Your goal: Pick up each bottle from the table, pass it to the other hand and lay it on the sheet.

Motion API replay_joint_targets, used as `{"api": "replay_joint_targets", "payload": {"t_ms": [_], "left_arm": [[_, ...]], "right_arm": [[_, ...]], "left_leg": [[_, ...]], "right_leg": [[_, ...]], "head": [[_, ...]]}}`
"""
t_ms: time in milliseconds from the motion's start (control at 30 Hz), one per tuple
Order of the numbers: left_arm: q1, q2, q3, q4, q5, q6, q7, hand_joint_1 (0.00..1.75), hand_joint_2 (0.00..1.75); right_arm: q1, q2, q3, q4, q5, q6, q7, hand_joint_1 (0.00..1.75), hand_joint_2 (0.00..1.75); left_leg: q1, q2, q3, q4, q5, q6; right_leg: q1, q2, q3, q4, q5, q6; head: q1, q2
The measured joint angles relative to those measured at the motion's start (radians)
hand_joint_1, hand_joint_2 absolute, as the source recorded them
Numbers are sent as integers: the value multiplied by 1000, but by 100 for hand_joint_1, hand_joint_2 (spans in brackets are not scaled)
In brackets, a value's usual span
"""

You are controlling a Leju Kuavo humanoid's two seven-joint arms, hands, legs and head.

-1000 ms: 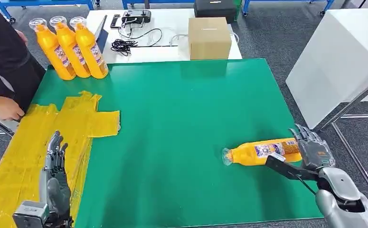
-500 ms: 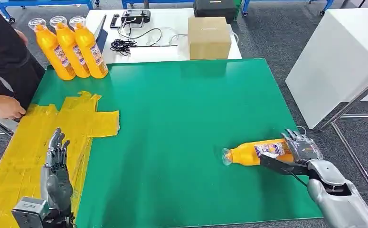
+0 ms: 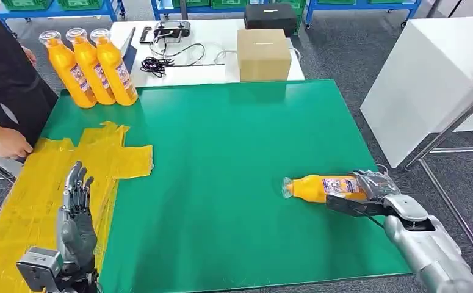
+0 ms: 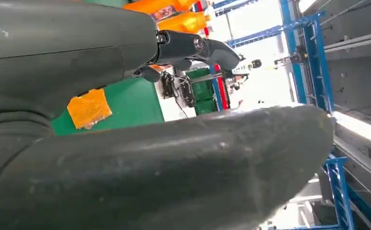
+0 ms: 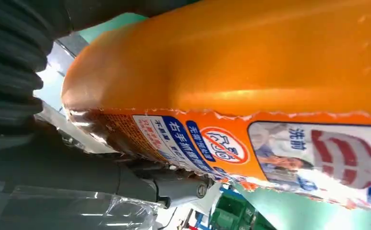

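Note:
An orange bottle (image 3: 320,187) with a printed label lies on its side on the green table (image 3: 234,140), near the right edge, cap pointing left. My right hand (image 3: 375,188) grips its base end, fingers curled over the top and thumb along the near side. The right wrist view shows the bottle (image 5: 250,72) close up against the hand (image 5: 68,177). My left hand (image 3: 75,210) hovers open, fingers straight, over the yellow sheet (image 3: 32,195) at the table's left. In the left wrist view the left hand (image 4: 150,124) holds nothing. Three more orange bottles (image 3: 91,68) stand upright at the far left corner.
A person's dark sleeve and hand (image 3: 5,140) rest at the sheet's left edge. Behind the green table a white table carries a cardboard box (image 3: 263,54), cables (image 3: 160,61) and a controller. A white cabinet (image 3: 429,79) and a metal rail (image 3: 447,134) stand to the right.
My right hand moved in from beside the bottle's base and closed its fingers around it. The bottle turned slightly. The left hand stayed put; the camera shifted a little.

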Motion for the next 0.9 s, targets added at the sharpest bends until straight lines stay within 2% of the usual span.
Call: {"api": "replay_joint_targets", "payload": {"t_ms": [233,333,400,433,533,567,700,800,900], "left_arm": [[-1,5,-5,6,11,1,10,0,0],[-1,10,-10,15,38,-27,38,0,0],[-1,10,-10,18,59,-48,44,0,0],[1,10,-10,20,73,-61,47,0,0],[19,8,-10,20,124,-119,48,0,0],[25,8,-10,20,134,-129,48,0,175],[38,5,-10,20,154,-153,48,0,175],[50,3,-9,20,228,-203,60,0,175],[56,-5,-17,20,308,-257,70,0,175]], "right_arm": [[-19,10,32,32,-22,-8,-19,175,175],[-9,14,36,28,-95,-30,-54,175,175],[12,17,33,3,-149,-53,-76,175,175],[38,20,29,-25,-186,-70,-90,175,175],[147,64,-6,-217,-344,-100,-128,175,175],[183,78,-13,-278,-381,-97,-124,175,175],[263,122,-25,-472,-457,-93,-132,175,175],[280,153,-44,-564,-551,-96,-192,175,175],[272,200,-42,-652,-599,-100,-177,175,175]], "left_leg": [[0,4,8,0,-1,1],[0,4,9,0,-2,0],[0,4,8,0,-1,1],[0,3,7,0,-1,1],[1,2,3,1,2,0],[1,-1,1,1,2,0],[1,-9,-10,1,4,-1],[1,-9,-15,0,4,-1],[1,-8,-16,0,4,-1]], "right_leg": [[0,2,7,-1,0,0],[0,3,8,-1,0,0],[0,3,10,-1,0,0],[0,2,18,-1,0,0],[1,2,14,0,1,1],[1,0,12,0,1,1],[1,-10,3,1,0,0],[2,-10,0,1,0,0],[2,-9,-3,1,0,0]], "head": [[0,0],[0,0],[0,0],[0,0],[0,0],[-1,0],[-1,0],[-1,0],[0,0]]}}
